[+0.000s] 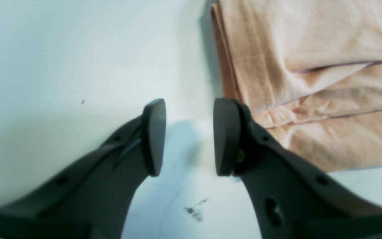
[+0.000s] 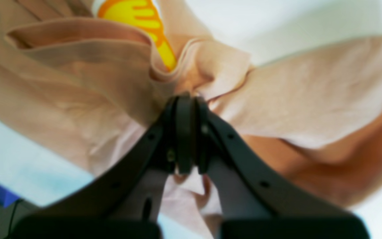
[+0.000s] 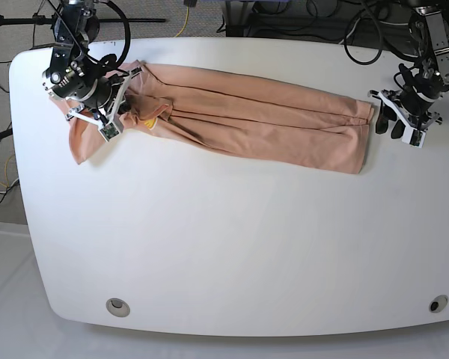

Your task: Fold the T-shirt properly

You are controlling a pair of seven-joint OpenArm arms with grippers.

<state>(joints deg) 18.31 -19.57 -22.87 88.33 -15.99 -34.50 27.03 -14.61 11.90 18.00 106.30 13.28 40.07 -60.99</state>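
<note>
Right gripper [image 2: 185, 132]: jaws closed tight on a bunched pinch of the T-shirt [image 3: 254, 120] near the collar end, beside the yellow print [image 2: 144, 23]. Left gripper [image 1: 189, 136]: jaws apart, holding nothing, just beside the hem corner, over bare table [image 3: 232, 247]. Garment laid as a long narrow band across the far side of the table, sides already folded in. Step in hand, by judgement: arranging the bunched cloth at the collar end. Next move calls for opening the right jaws, then closing them again on the cloth at the collar end.
</note>
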